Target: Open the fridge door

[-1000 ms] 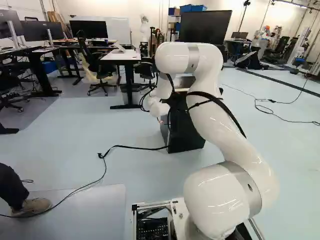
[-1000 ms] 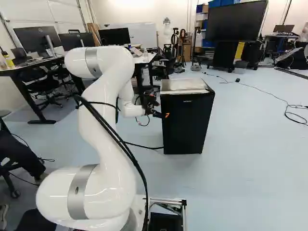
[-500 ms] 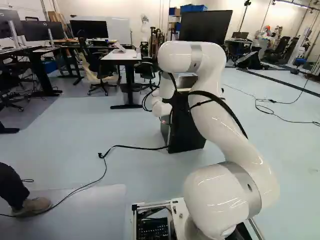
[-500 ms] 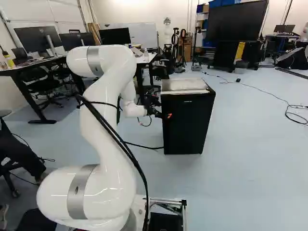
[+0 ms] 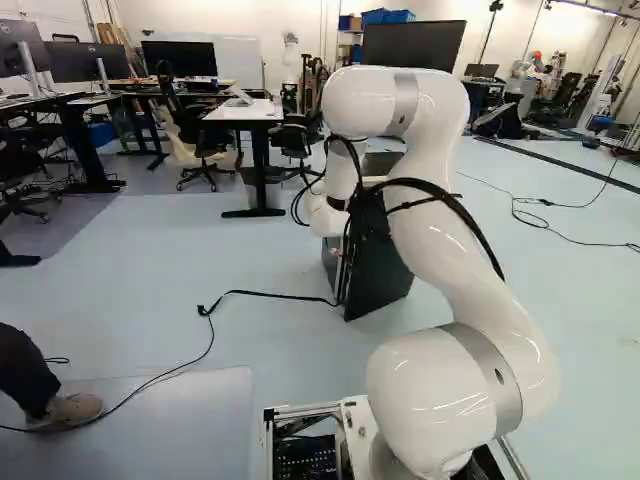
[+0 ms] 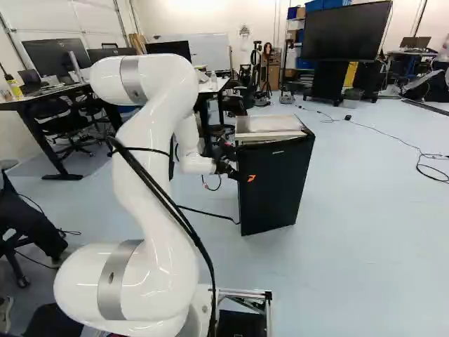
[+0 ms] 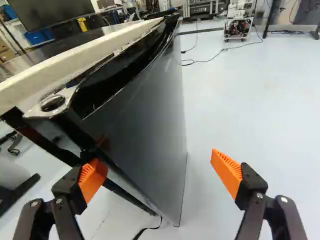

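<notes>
In the right base view my gripper [image 6: 242, 175] is at the black fridge door [image 6: 280, 189], by its left side edge; one orange pad shows against the door's front. The door stands slightly ajar from the fridge [image 6: 266, 126], its left edge swung out toward the base. The arm hides much of the fridge in the left base view. Up close in the wrist view, the gripper [image 7: 157, 162] is open, its fingers wide apart. One finger is at the gap behind the door's free edge; the other stands off the door's outer face [image 7: 155, 115].
A black cable [image 5: 265, 294] runs over the floor to the fridge's foot. Behind the fridge stand a white-topped desk [image 5: 243, 112], office chairs and a large screen [image 6: 345, 31]. A person's leg and shoe [image 5: 68, 412] are at the left of the left base view.
The fridge door's free edge has swung outward, toward the base. My arm has drawn back with it, the gripper staying at that edge. The base has not moved.
</notes>
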`<state>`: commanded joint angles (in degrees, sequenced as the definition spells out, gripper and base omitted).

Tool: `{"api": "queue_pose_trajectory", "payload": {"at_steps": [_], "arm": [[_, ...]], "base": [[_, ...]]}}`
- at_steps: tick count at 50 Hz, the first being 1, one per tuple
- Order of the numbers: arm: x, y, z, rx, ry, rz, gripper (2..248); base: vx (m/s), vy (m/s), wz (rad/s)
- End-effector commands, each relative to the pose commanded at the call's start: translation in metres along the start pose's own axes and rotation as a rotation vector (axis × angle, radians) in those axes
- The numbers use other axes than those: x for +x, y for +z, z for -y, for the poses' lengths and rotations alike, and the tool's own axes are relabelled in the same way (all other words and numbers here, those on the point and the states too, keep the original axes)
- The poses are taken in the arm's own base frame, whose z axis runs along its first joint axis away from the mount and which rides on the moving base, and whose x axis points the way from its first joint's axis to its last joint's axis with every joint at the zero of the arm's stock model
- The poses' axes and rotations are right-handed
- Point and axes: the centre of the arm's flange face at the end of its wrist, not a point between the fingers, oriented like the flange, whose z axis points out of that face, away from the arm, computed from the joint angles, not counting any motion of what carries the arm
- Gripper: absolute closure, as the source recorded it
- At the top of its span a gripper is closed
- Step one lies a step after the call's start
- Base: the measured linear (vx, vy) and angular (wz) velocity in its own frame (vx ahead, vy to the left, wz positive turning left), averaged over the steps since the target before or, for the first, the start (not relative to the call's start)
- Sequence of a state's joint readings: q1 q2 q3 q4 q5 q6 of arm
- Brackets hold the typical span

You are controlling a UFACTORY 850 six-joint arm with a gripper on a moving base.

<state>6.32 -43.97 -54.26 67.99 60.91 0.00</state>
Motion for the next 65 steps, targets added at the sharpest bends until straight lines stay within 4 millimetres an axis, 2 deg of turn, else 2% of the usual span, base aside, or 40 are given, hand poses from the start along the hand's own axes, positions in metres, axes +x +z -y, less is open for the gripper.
{"api": "queue_pose_trajectory", "payload": {"at_steps": [49, 65], "arm": [[0.001, -0.026, -0.112, -0.404, 0.121, 0.108, 3], [0.002, -0.033, -0.137, -0.476, 0.131, 0.115, 3]], "base": [[0.0, 0.0, -0.002], [0.0, 0.0, 0.0]]}}
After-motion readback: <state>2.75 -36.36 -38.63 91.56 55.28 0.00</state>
